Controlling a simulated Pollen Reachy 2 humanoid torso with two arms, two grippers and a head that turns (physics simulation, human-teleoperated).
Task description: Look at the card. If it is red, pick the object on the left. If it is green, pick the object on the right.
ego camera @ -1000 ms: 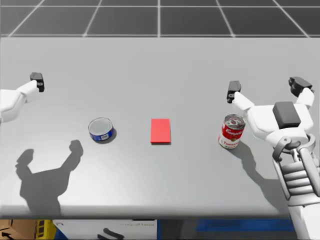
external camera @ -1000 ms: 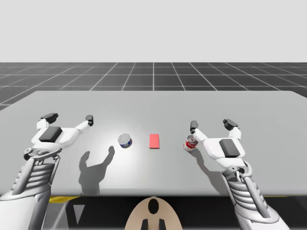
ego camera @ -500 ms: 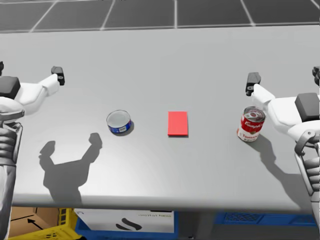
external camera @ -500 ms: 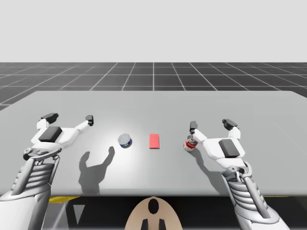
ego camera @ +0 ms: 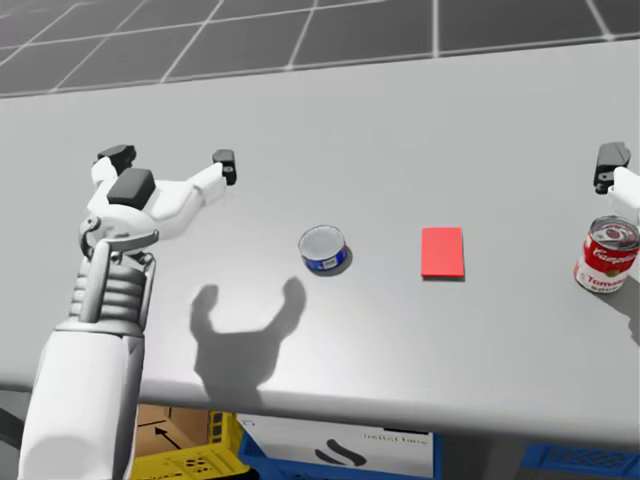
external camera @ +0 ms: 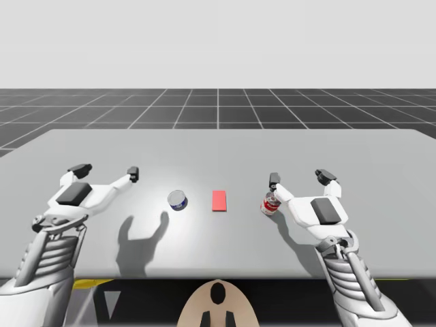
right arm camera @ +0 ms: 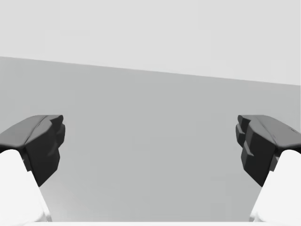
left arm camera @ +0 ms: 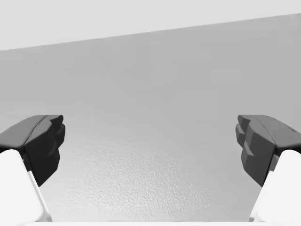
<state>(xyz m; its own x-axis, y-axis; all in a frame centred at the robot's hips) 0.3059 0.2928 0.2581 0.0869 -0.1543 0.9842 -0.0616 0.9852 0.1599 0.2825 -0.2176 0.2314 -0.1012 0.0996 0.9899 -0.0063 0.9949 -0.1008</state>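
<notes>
Red card [ego camera: 442,251] means the short blue can [ego camera: 323,248], which sits near my wide-open, empty left hand [ego camera: 171,160], off to its right. It looks hard, light and slippery; squeeze its round sides.

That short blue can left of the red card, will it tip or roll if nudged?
The short blue metal can stands upright, wider than tall, so it probably slides rather than tips. Its smooth round wall could slip in a loose grip; it looks rigid.
</notes>
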